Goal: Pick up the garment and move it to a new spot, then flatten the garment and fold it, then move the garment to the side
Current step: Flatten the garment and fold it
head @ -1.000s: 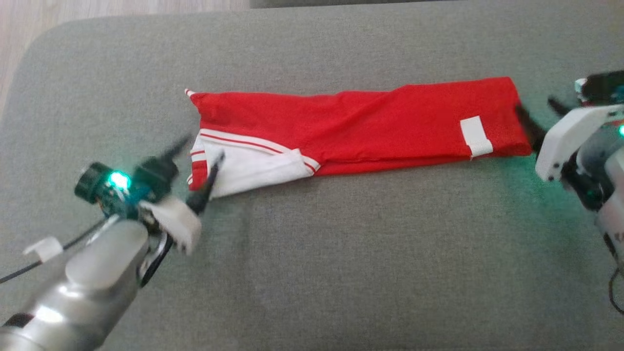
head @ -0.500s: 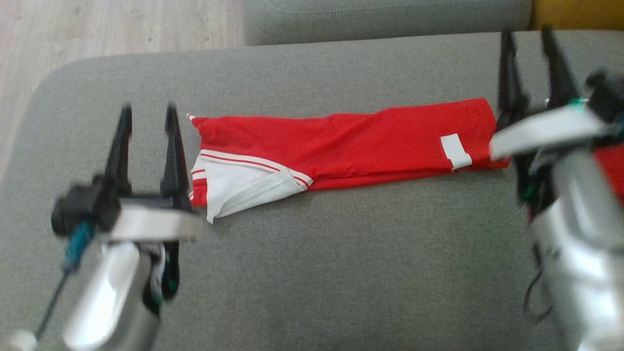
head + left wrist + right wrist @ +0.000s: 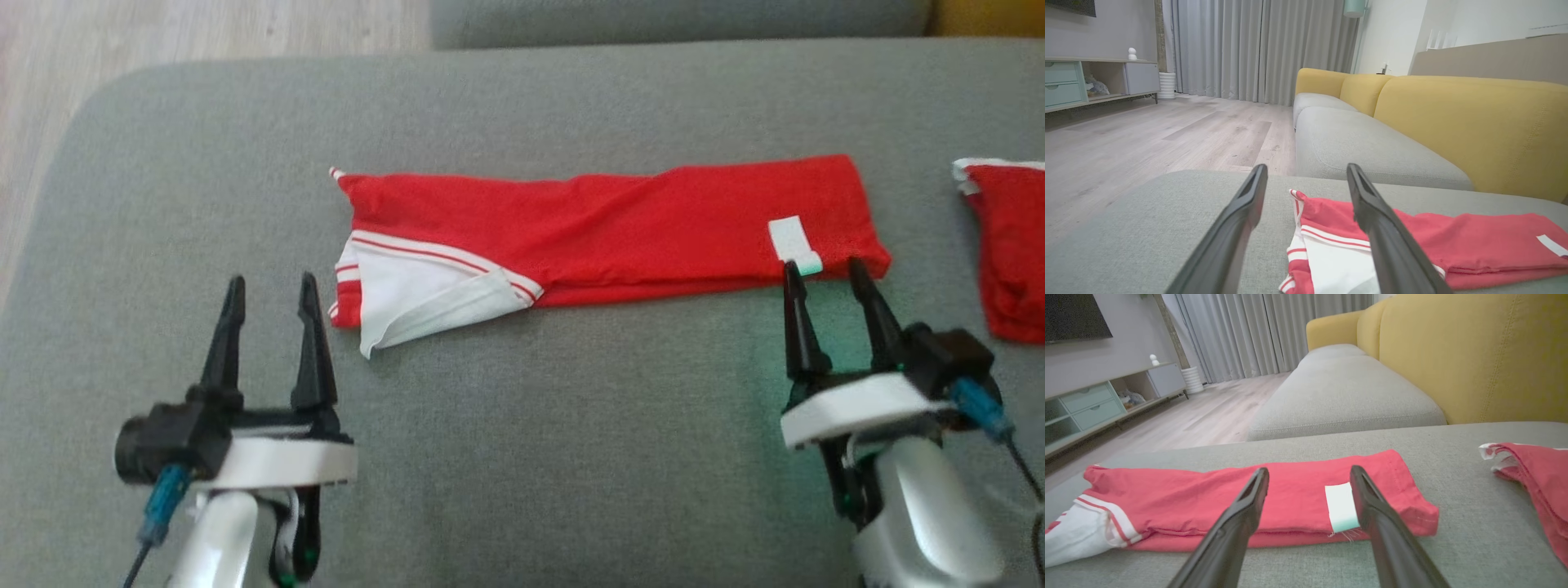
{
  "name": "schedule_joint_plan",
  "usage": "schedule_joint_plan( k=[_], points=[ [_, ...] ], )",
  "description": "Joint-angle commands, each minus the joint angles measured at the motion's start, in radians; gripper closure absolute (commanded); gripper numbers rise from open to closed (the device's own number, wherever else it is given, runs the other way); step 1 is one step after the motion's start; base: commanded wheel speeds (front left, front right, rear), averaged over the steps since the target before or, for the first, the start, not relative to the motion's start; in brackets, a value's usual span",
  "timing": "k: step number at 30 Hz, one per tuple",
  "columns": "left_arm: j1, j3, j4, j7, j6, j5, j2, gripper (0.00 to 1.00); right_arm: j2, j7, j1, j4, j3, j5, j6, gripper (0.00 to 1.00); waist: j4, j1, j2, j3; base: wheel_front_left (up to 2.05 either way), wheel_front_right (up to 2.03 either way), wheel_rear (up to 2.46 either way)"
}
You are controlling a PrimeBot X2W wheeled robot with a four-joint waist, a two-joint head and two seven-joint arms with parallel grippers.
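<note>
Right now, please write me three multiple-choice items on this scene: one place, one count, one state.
1. Where on the folded garment is the white label?
A) near its right end
B) near its left end
C) in the middle

2. How many red garments lie on the grey cushion?
A) one
B) two
C) four

3. What is the state of the left end effector?
A) shut on the label
B) open, holding nothing
C) shut on a sleeve

Answers:
1 A, the label sits by the right edge.
2 B, a second red garment lies at the far right.
3 B, its fingers stand apart with nothing between them.
</note>
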Motion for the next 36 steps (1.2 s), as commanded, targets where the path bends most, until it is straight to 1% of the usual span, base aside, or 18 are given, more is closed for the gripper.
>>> schedule_joint_plan(
  k=[1, 5, 9, 11, 14, 18, 19, 20, 21, 22, 24, 28, 32, 36],
  points=[
    [-0.071, 0.051, -0.024, -0.005, -0.018, 0.025, -0.002, 0.0, 0.0, 0.0, -0.073, -0.012, 0.001, -0.027, -0.001, 0.0, 0.018, 0.0, 0.0, 0.039, 0.0, 0.0, 0.0],
    [-0.108, 0.065, -0.003, -0.005, -0.058, 0.059, -0.025, 0.0, 0.0, 0.06, -0.163, 0.067, -0.12, -0.078, -0.001, 0.0, 0.037, 0.0, 0.0, 0.087, 0.0, 0.0, 0.0],
    [-0.129, 0.075, 0.011, -0.005, -0.087, 0.079, -0.047, 0.0, 0.001, 0.122, -0.253, 0.178, -0.274, -0.133, -0.001, 0.0, 0.055, 0.0, 0.0, 0.125, 0.0, 0.0, 0.0],
    [-0.137, 0.079, 0.017, -0.005, -0.099, 0.087, -0.054, 0.0, 0.001, 0.139, -0.291, 0.238, -0.331, -0.147, -0.001, 0.0, 0.064, 0.0, 0.0, 0.14, 0.0, 0.0, 0.0],
    [-0.148, 0.082, 0.024, -0.005, -0.114, 0.097, -0.062, 0.0, 0.001, 0.149, -0.333, 0.326, -0.384, -0.169, -0.001, 0.0, 0.075, 0.0, 0.0, 0.159, 0.0, 0.0, 0.0],
    [-0.167, 0.091, 0.027, -0.005, -0.123, 0.106, -0.069, 0.0, 0.001, 0.154, -0.366, 0.447, -0.394, -0.172, -0.001, 0.0, 0.083, 0.0, 0.0, 0.165, 0.0, 0.0, 0.0],
    [-0.171, 0.095, 0.027, -0.005, -0.124, 0.107, -0.07, 0.0, 0.001, 0.153, -0.373, 0.474, -0.387, -0.171, -0.001, 0.18, 0.084, 0.0, 0.0, 0.165, 0.0, 0.0, 0.0],
    [-0.175, 0.099, 0.028, -0.005, -0.125, 0.109, -0.07, 0.0, 0.001, 0.148, -0.38, 0.497, -0.377, -0.171, -0.001, 0.97, 0.083, 0.0, 0.0, 0.163, 0.0, 0.0, 0.0],
    [-0.175, 0.099, 0.028, -0.005, -0.125, 0.109, -0.07, 0.0, 0.001, 0.148, -0.38, 0.497, -0.377, -0.171, -0.001, 0.97, 0.083, 0.0, 0.0, 0.163, 0.0, 0.0, 0.0],
    [-0.178, 0.103, 0.028, -0.005, -0.126, 0.111, -0.071, 0.0, 0.001, 0.138, -0.386, 0.516, -0.366, -0.171, -0.001, 1.0, 0.082, 0.0, 0.0, 0.161, 0.0, 0.0, 0.0],
    [-0.18, 0.112, 0.027, -0.005, -0.128, 0.116, -0.072, 0.0, 0.001, 0.115, -0.396, 0.542, -0.358, -0.175, -0.001, 1.0, 0.074, 0.0, 0.0, 0.151, 0.0, 0.0, 0.0],
    [-0.169, 0.129, 0.026, -0.005, -0.131, 0.125, -0.073, 0.0, 0.001, 0.078, -0.404, 0.551, -0.393, -0.227, -0.001, 1.0, 0.052, 0.0, 0.0, 0.124, 0.0, 0.0, 0.0],
    [-0.151, 0.136, 0.027, -0.005, -0.135, 0.129, -0.074, 0.0, -0.01, 0.071, -0.401, 0.504, -0.462, -0.316, -0.001, 1.0, 0.027, 0.0, 0.0, 0.095, 0.0, 0.0, 0.0],
    [-0.135, 0.138, 0.029, -0.005, -0.14, 0.132, -0.075, 0.0, -0.067, 0.094, -0.392, 0.437, -0.535, -0.389, -0.001, 1.0, 0.013, 0.0, 0.0, 0.067, 0.0, 0.0, 0.0]
  ],
)
